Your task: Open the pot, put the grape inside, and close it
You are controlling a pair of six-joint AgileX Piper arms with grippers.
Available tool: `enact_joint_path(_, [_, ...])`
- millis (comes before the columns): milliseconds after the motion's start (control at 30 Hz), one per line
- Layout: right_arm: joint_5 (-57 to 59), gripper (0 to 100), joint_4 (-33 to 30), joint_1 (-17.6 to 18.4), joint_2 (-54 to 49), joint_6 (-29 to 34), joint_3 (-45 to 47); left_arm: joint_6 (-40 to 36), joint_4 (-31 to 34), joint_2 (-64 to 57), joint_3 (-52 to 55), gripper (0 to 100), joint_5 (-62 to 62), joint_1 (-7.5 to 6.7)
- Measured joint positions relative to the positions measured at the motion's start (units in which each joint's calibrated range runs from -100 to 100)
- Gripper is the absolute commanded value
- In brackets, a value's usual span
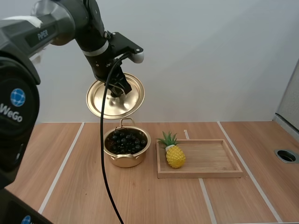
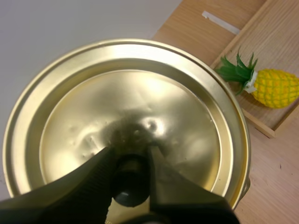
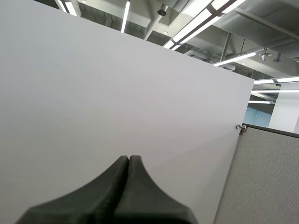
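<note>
Lid point(image 1: 100, 101) up in the air, grapes point(image 1: 125, 141) sitting in the pot point(image 1: 126, 161)
My left gripper point(image 1: 119, 91) fingers pinch the gold lid by its knob point(image 2: 130, 186), upper left of the frame, tilted above the pot at center with the grapes inside. My right gripper point(image 3: 128, 159) fingers are pressed together on nothing.

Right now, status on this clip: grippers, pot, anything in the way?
Left gripper shut on lid by its knob, lid above pot. Right gripper shut, holding nothing. Grapes in open pot. Pineapple on wooden tray beside pot, not touching.
</note>
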Motion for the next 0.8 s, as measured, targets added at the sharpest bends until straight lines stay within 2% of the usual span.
enact_joint_path(500, [0.80, 0, 0.00, 0.00, 0.00, 0.00, 0.00, 4.39, -0.47, 15.60, -0.01, 0, 0.00, 0.00])
enact_joint_path(800, [1.22, 0, -0.11, 0.00, 0.00, 0.00, 0.00, 6.43, -1.87, 20.75, 0.15, 0, 0.00, 0.00])
